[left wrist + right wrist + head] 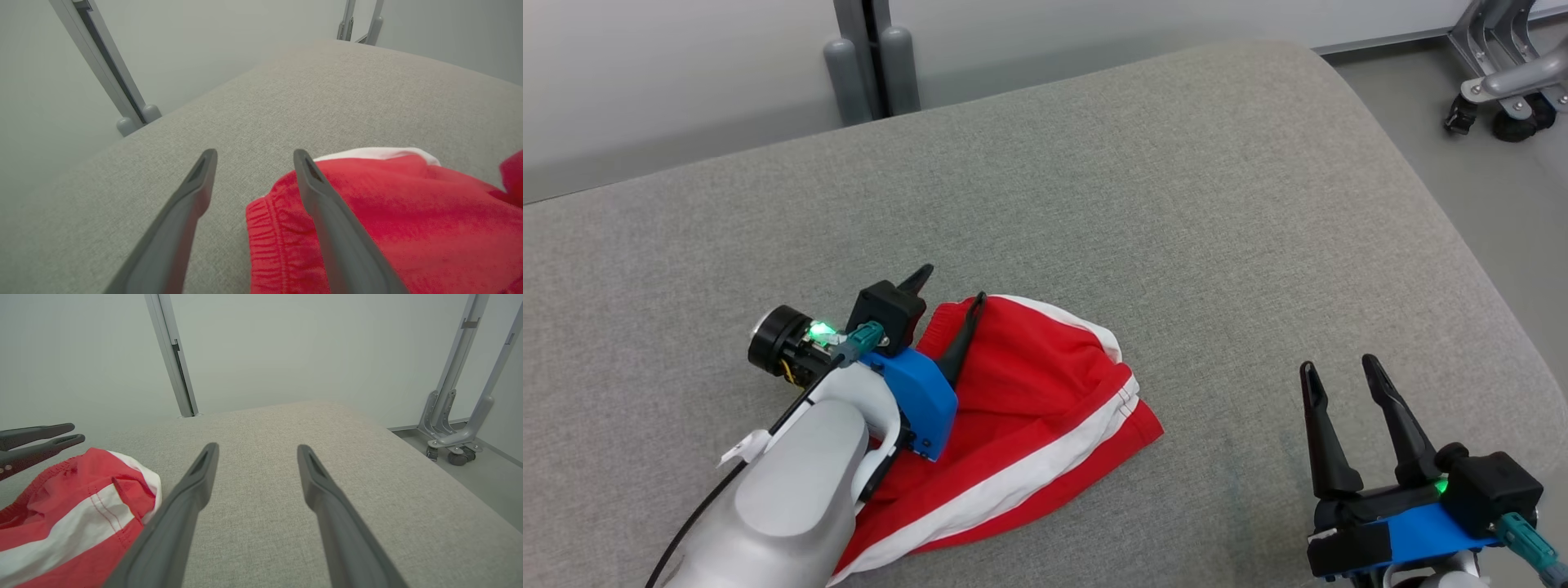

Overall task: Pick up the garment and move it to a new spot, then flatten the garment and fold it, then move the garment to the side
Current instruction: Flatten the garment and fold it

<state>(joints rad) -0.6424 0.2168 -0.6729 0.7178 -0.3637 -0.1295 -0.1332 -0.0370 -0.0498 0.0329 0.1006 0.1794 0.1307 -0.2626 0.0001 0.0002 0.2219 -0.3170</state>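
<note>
Left gripper point(953, 282) is hanging wide over the shorts point(1045, 392), its arm hiding part; right gripper point(1338, 363) is sitting wide.

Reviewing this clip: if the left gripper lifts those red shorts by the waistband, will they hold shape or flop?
Probably floppy: the red shorts lie rumpled and folded over themselves. Likely light, being thin cloth. The gathered waistband by the open left gripper should give a thicker pinch.
</note>
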